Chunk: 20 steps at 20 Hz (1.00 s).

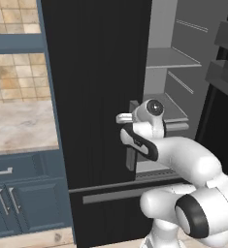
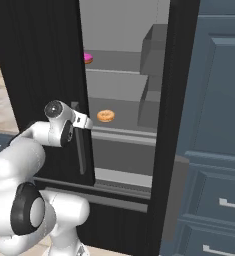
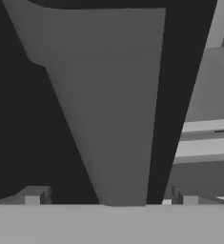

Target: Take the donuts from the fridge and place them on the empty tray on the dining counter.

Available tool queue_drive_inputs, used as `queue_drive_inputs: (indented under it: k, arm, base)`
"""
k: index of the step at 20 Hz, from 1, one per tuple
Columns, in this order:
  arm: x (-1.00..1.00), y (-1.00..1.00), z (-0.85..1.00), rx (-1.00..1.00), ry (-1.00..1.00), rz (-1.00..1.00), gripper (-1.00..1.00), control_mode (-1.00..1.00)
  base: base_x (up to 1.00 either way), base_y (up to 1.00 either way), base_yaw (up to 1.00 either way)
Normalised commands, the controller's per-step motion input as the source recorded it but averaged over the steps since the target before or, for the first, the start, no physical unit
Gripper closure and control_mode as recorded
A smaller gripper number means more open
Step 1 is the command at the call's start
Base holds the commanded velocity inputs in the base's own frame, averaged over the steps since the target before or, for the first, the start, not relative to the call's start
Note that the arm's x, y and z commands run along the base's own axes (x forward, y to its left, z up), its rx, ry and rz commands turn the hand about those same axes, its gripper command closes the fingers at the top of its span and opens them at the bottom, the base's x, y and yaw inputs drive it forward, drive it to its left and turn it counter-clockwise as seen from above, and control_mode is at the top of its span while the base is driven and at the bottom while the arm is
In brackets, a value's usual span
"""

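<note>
The black fridge (image 1: 96, 87) has its left door shut and its right side open onto grey shelves. On an upper shelf lies the pink donut (image 2: 88, 57), and the orange-tan donut (image 2: 105, 116) rests one shelf lower. My gripper (image 3: 108, 198) is open. One fingertip (image 3: 35, 195) sits on each side of the shut door's long grey handle (image 3: 113, 119), with nothing gripped. From the base views the gripper (image 1: 130, 117) (image 2: 85, 122) is up against that handle (image 2: 81, 150), left of the orange donut. The tray and the dining counter are out of view.
Blue wall cabinets under a marble top (image 1: 18, 126) stand left of the fridge, and tall blue cabinets (image 2: 214, 150) stand on its right. The open right door (image 2: 169, 125) carries grey bins (image 2: 151, 55). A freezer drawer with a grey bar handle (image 1: 115, 194) runs below.
</note>
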Motion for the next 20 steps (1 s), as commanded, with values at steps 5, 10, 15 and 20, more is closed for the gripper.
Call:
queue_drive_inputs:
  k: [5, 10, 15, 20]
  arm:
    - [0.64, 0.0, -0.13, 0.0, -0.01, 0.0, -1.0, -1.0]
    - [0.34, 0.35, -0.12, 0.0, 0.0, 0.02, 1.0, -1.0]
    - [-0.53, 0.79, 0.0, 0.0, -0.05, 0.14, 1.0, -1.0]
    - [-1.0, 0.69, 0.09, 0.0, -0.06, 0.14, 1.0, -1.0]
  base:
    - [0.0, 0.0, 0.0]
    - [0.0, 0.0, 0.0]
    - [0.0, 0.0, 0.0]
    - [0.0, 0.0, 0.0]
